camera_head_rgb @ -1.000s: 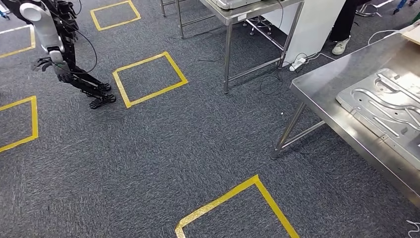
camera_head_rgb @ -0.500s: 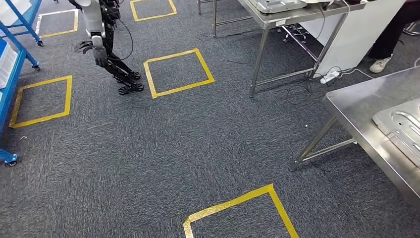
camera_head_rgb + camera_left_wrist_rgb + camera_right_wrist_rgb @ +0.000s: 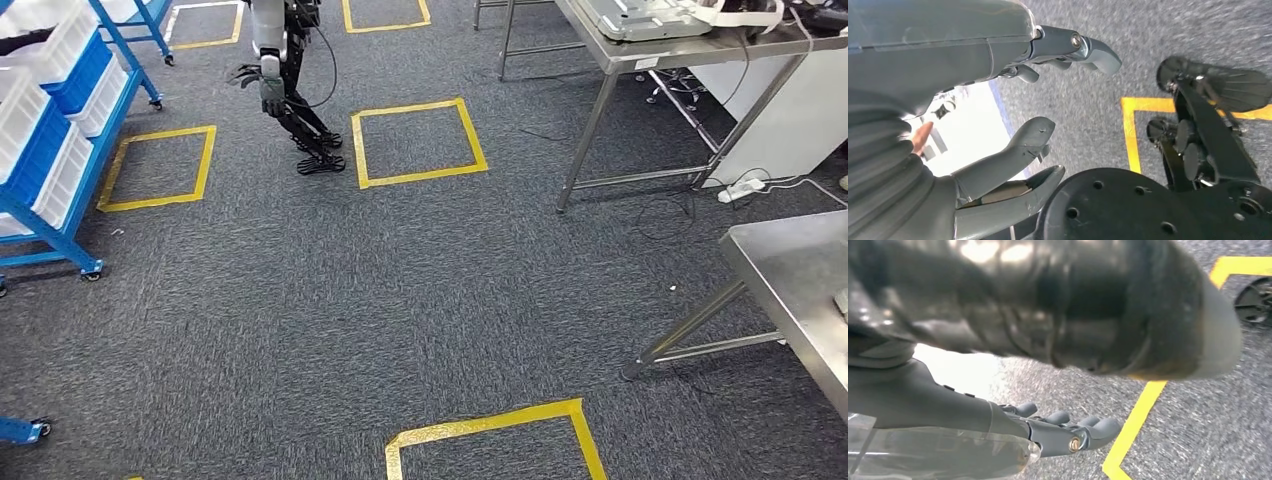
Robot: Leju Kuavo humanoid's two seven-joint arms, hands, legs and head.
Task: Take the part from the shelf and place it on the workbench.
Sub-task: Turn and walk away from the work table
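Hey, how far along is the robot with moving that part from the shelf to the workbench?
Nothing looks done yet. The left robot hand and right robot hand both hang empty over the carpet. In the head view the blue shelf with white bins stands off to the left, the steel workbench at the right edge. Reaching the shelf, taking the part and placing it all remain.

Edges and blur hiding much of the scene

The steel-topped table (image 3: pixel 790 270) is running off the head view's right edge, the blue wheeled shelf of white bins (image 3: pixel 45 150) off its left; a blurred dark glossy mass (image 3: pixel 1058 305) is crowding the right wrist view.
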